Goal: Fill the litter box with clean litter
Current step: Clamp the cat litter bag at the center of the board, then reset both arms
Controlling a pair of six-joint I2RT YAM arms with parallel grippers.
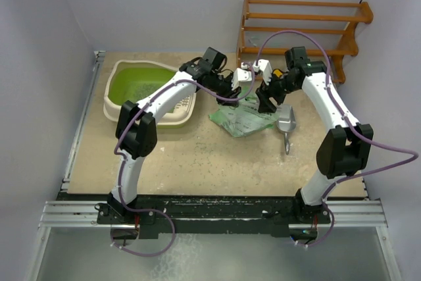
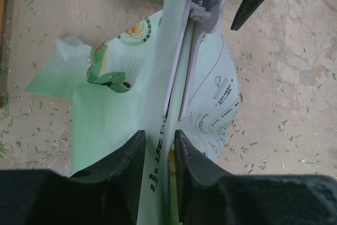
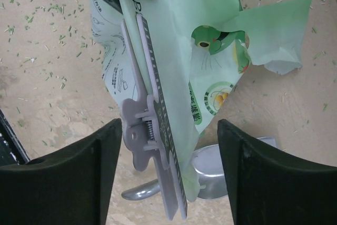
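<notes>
litter box (image 1: 184,108): it sits on the table (image 1: 197,156) in the upper left of the top view, well apart from both grippers, with nothing held over it.
litter (image 1: 141,87): a thin speckle of green pellets lies on the lime floor, which I judge far from filled. Stray pellets dot the tabletop in both wrist views.
bag (image 1: 240,122): pale green and printed, it is at the centre of the top view, just right of the box. Its folded top is raised and its body is slumped below. What is inside is hidden.
clip (image 3: 158,146): a grey spring clip is clamped along the fold and seals the mouth, so nothing can pour yet.
left gripper (image 2: 159,138): its jaws are narrow and are opening around the bag's folded top at the bottom of the left wrist view, letting it go.
right gripper (image 3: 169,127): its jaws are spread wide on either side of the clip's handle and grip nothing. It has just let go of the clip.
scoop (image 1: 286,123): this metal scoop lies on the table right of the bag. It looks empty.
</notes>
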